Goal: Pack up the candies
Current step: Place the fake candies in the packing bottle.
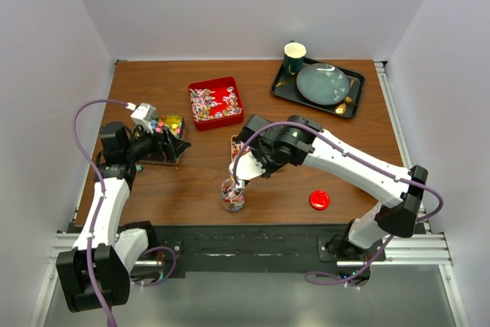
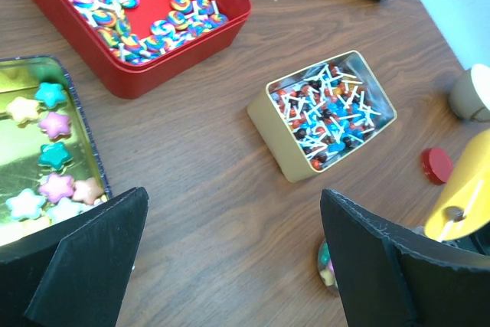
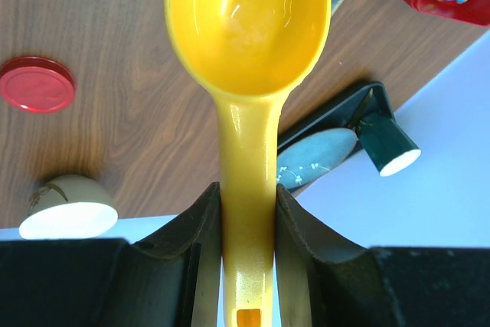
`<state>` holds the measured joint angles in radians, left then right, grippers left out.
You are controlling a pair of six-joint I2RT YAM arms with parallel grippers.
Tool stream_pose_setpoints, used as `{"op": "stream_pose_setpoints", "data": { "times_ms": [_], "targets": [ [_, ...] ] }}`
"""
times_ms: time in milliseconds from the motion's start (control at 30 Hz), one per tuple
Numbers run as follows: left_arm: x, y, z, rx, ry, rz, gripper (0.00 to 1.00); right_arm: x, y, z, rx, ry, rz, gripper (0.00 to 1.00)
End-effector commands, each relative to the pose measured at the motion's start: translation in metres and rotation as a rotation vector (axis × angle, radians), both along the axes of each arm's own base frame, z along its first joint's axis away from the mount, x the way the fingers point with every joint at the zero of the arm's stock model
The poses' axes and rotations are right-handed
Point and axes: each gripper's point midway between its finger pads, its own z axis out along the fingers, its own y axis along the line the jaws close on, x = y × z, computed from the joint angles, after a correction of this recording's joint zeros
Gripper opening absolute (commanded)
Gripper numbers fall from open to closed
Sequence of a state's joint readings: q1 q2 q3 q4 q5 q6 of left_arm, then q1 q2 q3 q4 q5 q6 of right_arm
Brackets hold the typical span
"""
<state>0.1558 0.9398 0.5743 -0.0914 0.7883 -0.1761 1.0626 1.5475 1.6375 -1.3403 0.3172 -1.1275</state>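
Note:
Star candies (image 2: 46, 155) lie in a gold tin (image 1: 170, 123) at the left. Rainbow-swirl lollipops lie in a red tin (image 1: 215, 103). Red, blue and black lollipops fill a small gold tin (image 2: 287, 147), partly hidden under the right arm in the top view. A small jar (image 1: 233, 197) holds mixed candies; it also shows in the left wrist view (image 2: 327, 264). My right gripper (image 3: 246, 204) is shut on the handle of a yellow scoop (image 3: 249, 28), empty, held over the table behind and to the right of the jar. My left gripper (image 2: 232, 216) is open and empty beside the star tin.
A red round lid (image 1: 319, 200) lies on the wood right of the jar. A black tray (image 1: 285, 92) at the back right carries a grey-blue plate (image 1: 322, 83) and a dark green cup (image 1: 295, 56). Bare wood lies between the tins.

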Motion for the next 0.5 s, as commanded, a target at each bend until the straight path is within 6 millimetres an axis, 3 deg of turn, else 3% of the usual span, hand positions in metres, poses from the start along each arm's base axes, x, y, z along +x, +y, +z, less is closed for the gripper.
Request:
{"op": "stream_pose_setpoints", "data": {
  "times_ms": [0,200,467],
  "targets": [
    [-0.004,-0.011,0.016,-0.051,-0.061,-0.069,1.00,-0.013,-0.032,0.016,-0.124,0.027,0.004,0.00],
    [-0.016,-0.039,0.031,-0.114,-0.086,-0.227,0.99,-0.020,-0.016,0.025,0.013,0.057,-0.046,0.00],
    [-0.029,-0.071,0.053,-0.213,-0.072,-0.396,0.87,-0.011,0.001,-0.002,0.113,0.093,-0.215,0.00]
  ]
}}
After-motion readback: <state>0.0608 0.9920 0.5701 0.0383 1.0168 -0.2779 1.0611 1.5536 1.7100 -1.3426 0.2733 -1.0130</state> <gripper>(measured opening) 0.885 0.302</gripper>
